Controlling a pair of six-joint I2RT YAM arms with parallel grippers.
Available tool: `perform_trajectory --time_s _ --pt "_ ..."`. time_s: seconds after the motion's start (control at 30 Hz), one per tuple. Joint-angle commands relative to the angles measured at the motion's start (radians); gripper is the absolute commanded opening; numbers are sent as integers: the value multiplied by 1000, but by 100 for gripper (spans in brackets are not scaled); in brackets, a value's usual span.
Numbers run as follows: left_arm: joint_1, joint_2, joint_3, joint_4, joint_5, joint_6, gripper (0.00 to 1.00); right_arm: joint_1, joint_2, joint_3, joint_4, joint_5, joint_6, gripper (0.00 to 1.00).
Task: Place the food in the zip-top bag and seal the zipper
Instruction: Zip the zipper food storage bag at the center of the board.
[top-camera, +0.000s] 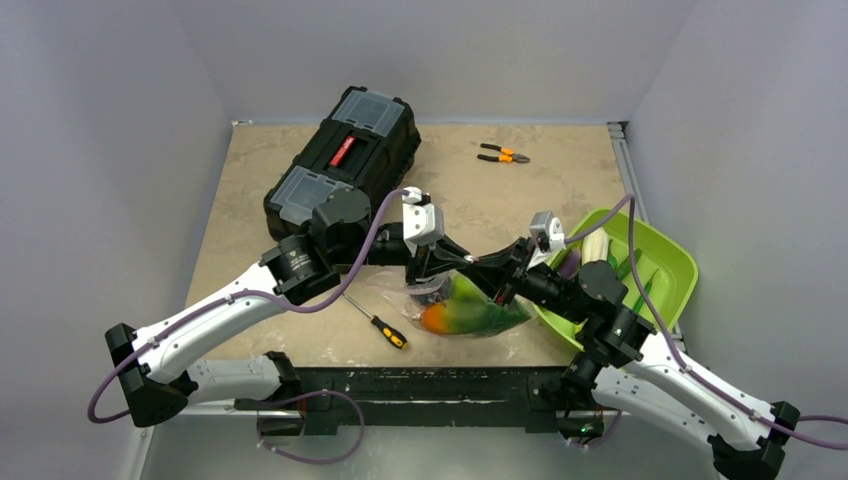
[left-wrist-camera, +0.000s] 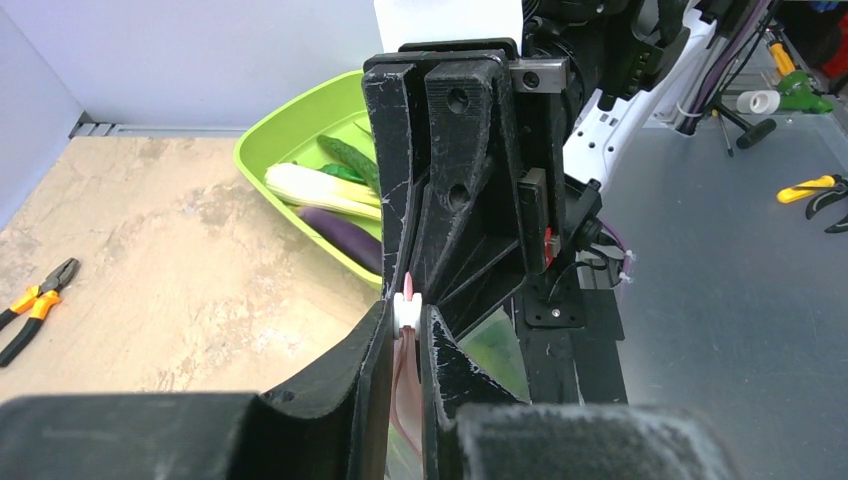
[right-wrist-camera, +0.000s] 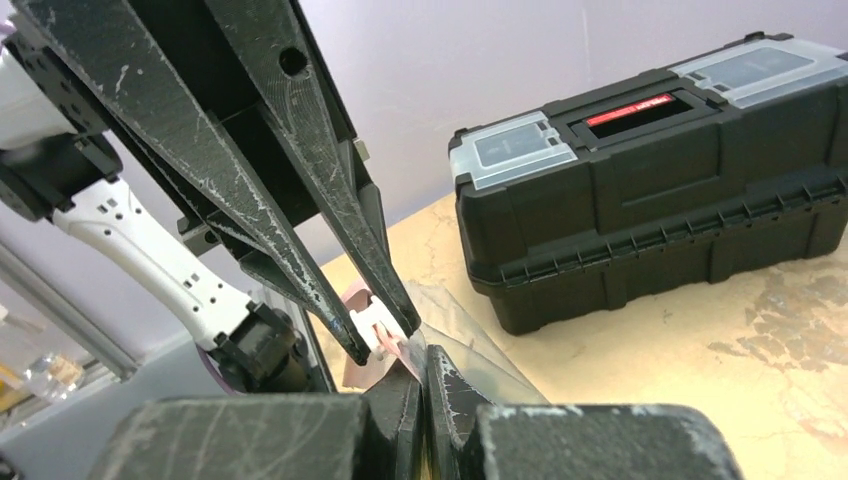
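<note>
Jaws pinch the zipper (right-wrist-camera: 372, 325), visible only wrist-side.

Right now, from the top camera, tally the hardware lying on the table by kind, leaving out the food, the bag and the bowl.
Toolbox: 1
Pliers: 1
Screwdriver: 1
Total: 3

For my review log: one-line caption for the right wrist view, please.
Right gripper and left gripper both pinch the pink zipper of the clear bag, black toolbox behind.
</note>
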Motion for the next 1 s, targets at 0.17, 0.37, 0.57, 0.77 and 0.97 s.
perform_trajectory --time_s 0.17,0.37,0.57,0.77,0.97 --pt "-1 12 37 -29 -60 1 0 -7 -15 9 172 99 147 0" --pt "-1 24 45 -41 -74 -1 0 -7 -32 18 195 106 192 0" --pt "-2 39 55 -57 -102 1 0 -7 -59 10 202 152 232 0" --pt "-1 52 59 -68 -126 3 0 -7 -70 13 187 210 269 0" --pt "-1 56 64 -74 -138 3 0 -7 -101 8 165 225 289 0"
